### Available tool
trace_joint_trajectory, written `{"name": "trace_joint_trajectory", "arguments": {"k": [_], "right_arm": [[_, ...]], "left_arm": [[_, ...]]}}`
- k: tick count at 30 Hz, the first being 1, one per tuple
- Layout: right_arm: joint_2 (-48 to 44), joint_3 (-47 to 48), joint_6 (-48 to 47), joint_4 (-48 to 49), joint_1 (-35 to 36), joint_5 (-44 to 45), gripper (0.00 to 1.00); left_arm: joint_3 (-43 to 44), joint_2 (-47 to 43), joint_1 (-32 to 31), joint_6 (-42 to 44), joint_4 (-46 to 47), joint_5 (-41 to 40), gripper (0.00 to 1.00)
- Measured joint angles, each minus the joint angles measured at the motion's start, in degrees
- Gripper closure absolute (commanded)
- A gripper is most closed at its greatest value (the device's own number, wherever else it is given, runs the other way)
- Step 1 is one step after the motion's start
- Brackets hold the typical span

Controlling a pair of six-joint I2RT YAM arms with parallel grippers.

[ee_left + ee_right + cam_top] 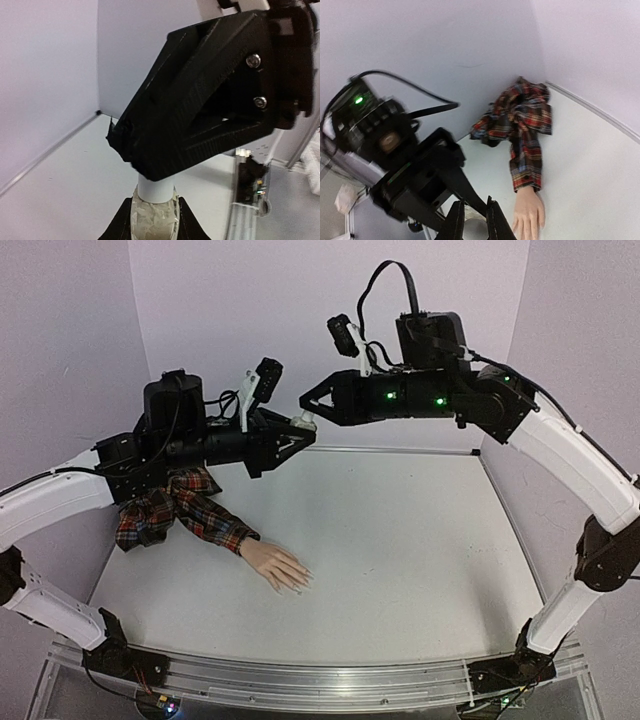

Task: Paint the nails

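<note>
Both grippers meet in the air, well apart from the mannequin hand [277, 565], above it and on its far side. The left gripper [297, 433] is clamped on a small bottle [152, 220], held upright with its white cap [155, 191] up. The right gripper [309, 421] is closed on that cap from above, jaws pinched tight, and nothing is unscrewed or lifted yet as far as can be seen. The mannequin hand lies flat on the surface [420, 550], palm down. Its long axis runs from the plaid sleeve [185, 508] at its wrist end out to the fingertips, which point away from the sleeve toward the right arm's side and slightly toward the bases. The nails [300, 581] are at that fingertip end and too small to tell if any are painted. From the grippers they lie down and toward the bases, almost in line. Probably the cap-holding right gripper does the painting; it would have to drop to the fingertip end, and its reach there looks open.
</note>
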Motion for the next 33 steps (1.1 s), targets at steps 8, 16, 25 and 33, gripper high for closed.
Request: {"name": "trace_joint_trajectory", "arguments": {"k": [8,16,25,33], "right_arm": [[5.06,2.16,11.23,-2.10,2.94,27.95,1.00],[8.53,7.05,12.47,-5.55,3.26,35.22,0.71],[1.18,2.86,3.14,-9.49,1.98,23.07,0.18],[-5.72,0.42,-6.94,-9.50,-2.50,-7.05,0.19]], "left_arm": [[2.85,9.22,-1.08,11.61,3.03,-17.86,1.00],[3.38,12.44,-1.18,11.42,7.59,-21.06,1.00],[-0.27,7.25,1.17,5.17,3.68,-9.55,1.00],[-1.67,0.31,0.96,-1.88,2.17,12.46,1.00]]}}
